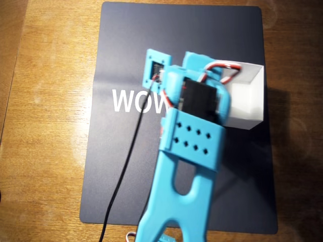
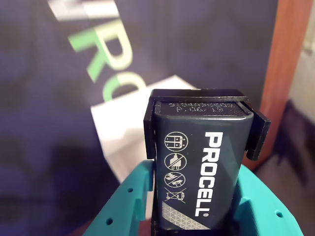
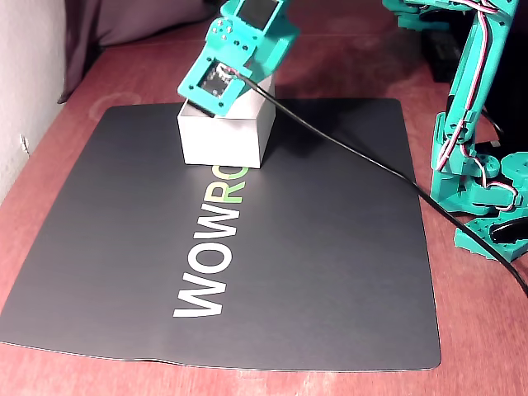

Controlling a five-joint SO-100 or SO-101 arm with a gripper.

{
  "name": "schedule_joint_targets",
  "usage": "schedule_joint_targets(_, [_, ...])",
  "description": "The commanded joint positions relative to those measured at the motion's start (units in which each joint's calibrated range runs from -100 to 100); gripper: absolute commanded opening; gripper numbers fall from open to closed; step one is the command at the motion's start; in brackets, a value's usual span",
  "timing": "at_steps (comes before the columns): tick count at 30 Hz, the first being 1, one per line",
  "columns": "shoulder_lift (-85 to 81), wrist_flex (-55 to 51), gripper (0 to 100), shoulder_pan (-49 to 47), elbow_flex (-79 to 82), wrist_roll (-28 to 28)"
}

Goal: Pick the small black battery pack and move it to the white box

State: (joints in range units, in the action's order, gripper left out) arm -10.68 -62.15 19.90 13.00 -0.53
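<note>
The gripper (image 2: 199,206) is clamped on the small black battery pack (image 2: 202,167), its turquoise fingers (image 2: 130,201) pressing both sides while the PROCELL lettering faces the wrist camera and a black clip sits over the pack's top end. In the fixed view the arm's head hangs right over the white box (image 3: 224,139), which stands on the dark mat (image 3: 330,247) just above the WOW lettering; the pack itself is hidden there behind the wrist. From overhead the arm covers only the left part of the box (image 1: 250,98), so I can't tell whether the pack is over the opening or over a wall. That's the worry: if it lets go while off-centre, the pack could catch the thin cardboard rim and tip out onto the mat, or nudge the light box sideways. The black cable (image 3: 346,153) trailing across the mat could also drag.
</note>
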Motion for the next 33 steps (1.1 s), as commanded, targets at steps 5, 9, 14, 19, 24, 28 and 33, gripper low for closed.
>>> schedule_joint_targets(5, [-1.47, 2.81, 6, 12.53, -4.07, 0.01])
schedule_joint_targets(9, [-1.29, 2.99, 6, 14.53, -4.07, -0.26])
schedule_joint_targets(14, [2.66, 7.98, 6, 16.05, -4.07, -0.26])
schedule_joint_targets(19, [6.16, 11.84, 6, 17.81, -4.07, -0.21])
schedule_joint_targets(24, [9.58, 12.01, 6, 17.46, -4.07, -0.21])
schedule_joint_targets(28, [12.04, 12.72, 6, 17.69, -4.07, -0.10])
schedule_joint_targets(33, [14.58, 18.06, 6, 18.28, -3.88, 0.06])
